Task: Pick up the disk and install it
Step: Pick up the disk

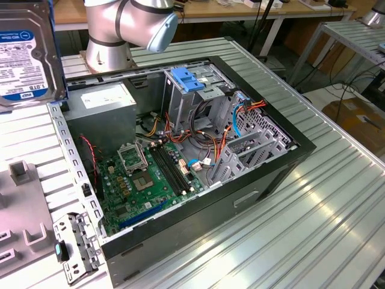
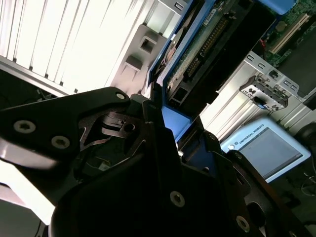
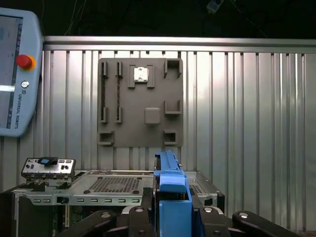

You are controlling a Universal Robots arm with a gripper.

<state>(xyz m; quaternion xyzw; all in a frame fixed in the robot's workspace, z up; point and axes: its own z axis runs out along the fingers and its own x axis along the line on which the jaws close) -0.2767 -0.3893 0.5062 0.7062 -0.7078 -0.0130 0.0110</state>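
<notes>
Brightly and evenly lit from above in the exterior view; softly sheened along the ribbed table [image 1: 337, 198], shadowed deep inside the computer case [image 1: 198, 232], slightly blurred on the disk [image 1: 24, 54] close to the lens at upper left of the frame. Blown out to white across the table in the second wrist view, with the gripper [image 2: 170, 126] nearly black in silhouette. Flatly and moderately lit in the first wrist view, dark beyond the table's edge.

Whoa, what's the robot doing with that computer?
The robot arm is holding the disk in its gripper, clamped on the blue frame and lifted up in the air. The open computer lies on its side on the table. The disk isn't inside it yet.
</notes>
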